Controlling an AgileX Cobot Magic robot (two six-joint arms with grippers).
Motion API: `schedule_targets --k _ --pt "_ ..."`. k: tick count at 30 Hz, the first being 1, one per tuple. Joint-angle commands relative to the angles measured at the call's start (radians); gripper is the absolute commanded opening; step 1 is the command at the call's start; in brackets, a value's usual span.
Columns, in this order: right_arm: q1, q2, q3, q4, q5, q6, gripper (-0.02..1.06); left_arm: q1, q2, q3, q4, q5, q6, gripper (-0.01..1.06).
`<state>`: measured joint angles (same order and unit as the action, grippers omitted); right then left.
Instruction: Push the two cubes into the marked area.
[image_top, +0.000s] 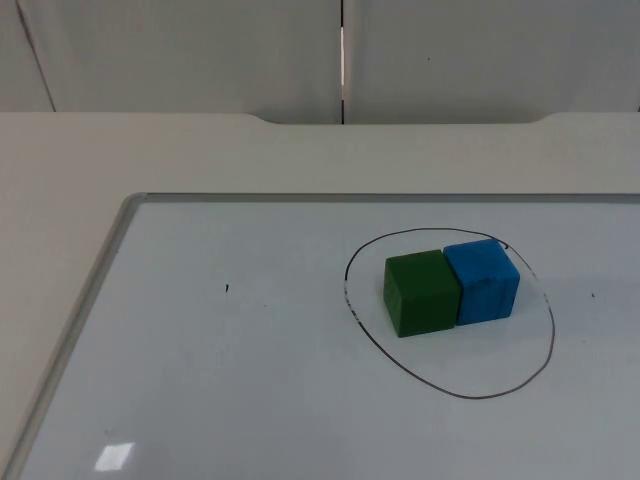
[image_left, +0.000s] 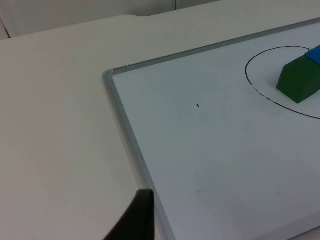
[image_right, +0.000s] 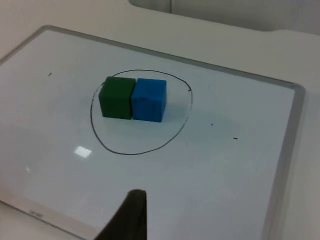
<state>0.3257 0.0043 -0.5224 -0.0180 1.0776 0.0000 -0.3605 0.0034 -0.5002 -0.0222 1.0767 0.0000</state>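
On whiteboard (image_top: 250, 400), inside hand-drawn black oval (image_top: 450, 392): green cube (image_top: 421, 292) and blue cube (image_top: 482, 280), side by side, faces touching (both fully within line, toward oval's far side). Whiteboard lies flat on white table (image_top: 60, 200), grey frame around it. Left gripper (image_left: 134, 220) hangs above table just off board's near-left edge, well apart from cubes; jaw state — cannot tell. Right gripper (image_right: 127, 217) hangs over board, short of oval; jaws likewise cannot tell. Grey partition wall (image_top: 200, 50) behind.

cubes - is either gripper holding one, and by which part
Nothing is held. The green cube and blue cube sit side by side, touching, inside the drawn ring on the whiteboard, both untouched.
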Motion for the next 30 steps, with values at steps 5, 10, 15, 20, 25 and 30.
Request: schedule_targets --k 5,10,15,20,25,30 --pt "-0.134 -0.004 0.006 -0.003 0.001 0.000 1.05 0.002 -0.003 0.006 0.002 -0.001 0.000 1.05" --pt "-0.230 -0.004 0.006 -0.003 0.001 0.000 1.05 0.002 -0.003 0.006 0.002 -0.001 0.000 1.05" --pt "-0.285 -0.004 0.006 -0.003 0.001 0.000 1.05 0.002 -0.003 0.006 0.002 -0.001 0.000 1.05" --pt "-0.284 -0.004 0.006 0.000 0.001 0.000 1.05 0.002 -0.003 0.006 0.002 -0.001 0.000 1.05" --pt "-0.284 -0.004 0.006 0.000 0.001 0.000 1.05 0.002 -0.003 0.006 0.002 -0.001 0.000 1.05" --pt "-0.284 -0.004 0.006 0.000 0.001 0.000 1.05 0.002 -0.003 0.006 0.002 -0.001 0.000 1.05"
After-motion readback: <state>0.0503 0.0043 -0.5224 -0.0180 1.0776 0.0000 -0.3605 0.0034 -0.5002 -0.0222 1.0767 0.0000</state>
